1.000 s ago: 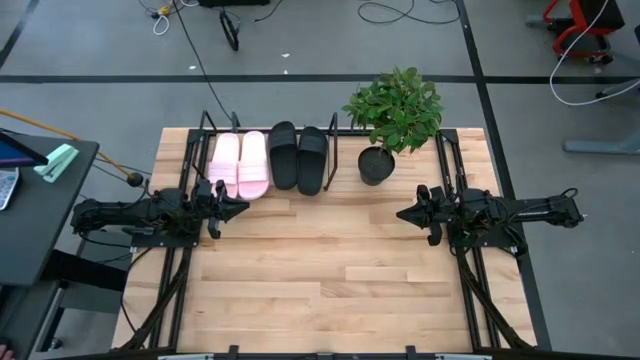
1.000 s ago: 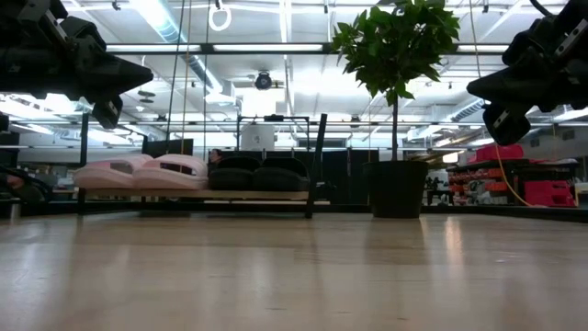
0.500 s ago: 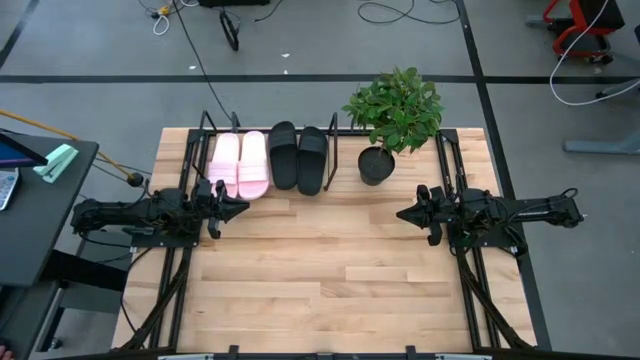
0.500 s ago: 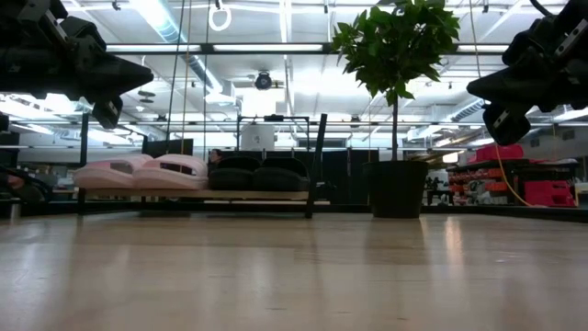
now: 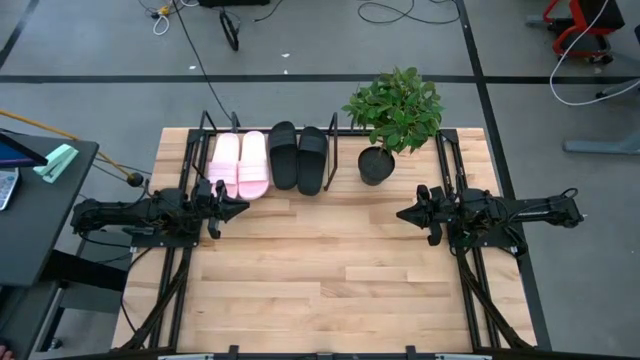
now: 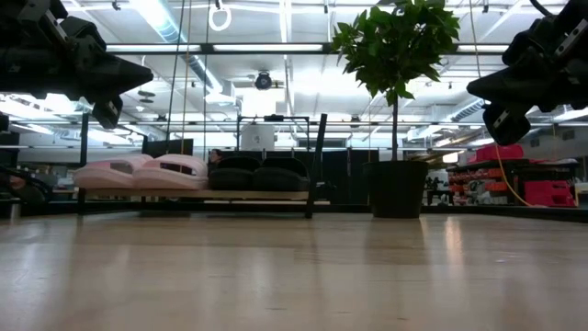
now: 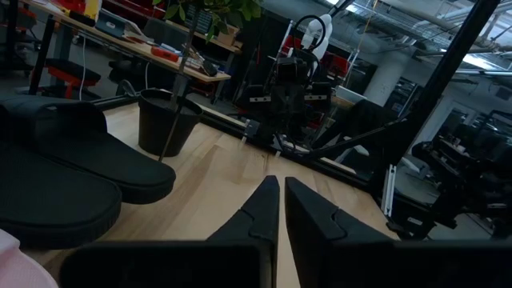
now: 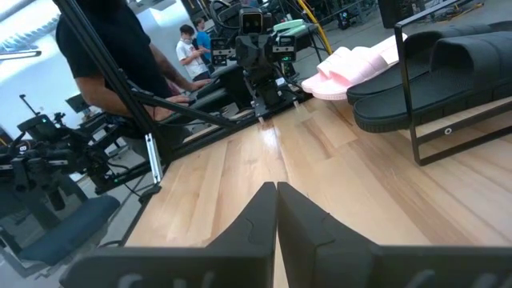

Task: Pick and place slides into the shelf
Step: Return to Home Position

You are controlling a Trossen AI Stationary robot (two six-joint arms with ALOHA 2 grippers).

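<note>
All the slides rest side by side on the shelf (image 5: 333, 160) at the table's far edge: two pale pink slides (image 5: 240, 163) on the left, two black slides (image 5: 299, 156) on the right. The low view shows the pink slides (image 6: 142, 172) and black slides (image 6: 253, 175) sitting soles down on the rack's lower bar. My left gripper (image 5: 240, 207) hovers shut above the table's left side, just in front of the pink pair. My right gripper (image 5: 403, 213) hovers shut above the table's right side, pointing toward the left arm. Neither holds anything.
A potted green plant (image 5: 392, 115) in a black pot (image 5: 376, 166) stands right of the shelf at the far edge. Wide bare wood (image 5: 330, 260) lies between and in front of the arms. People (image 8: 192, 52) stand in the room beyond the table.
</note>
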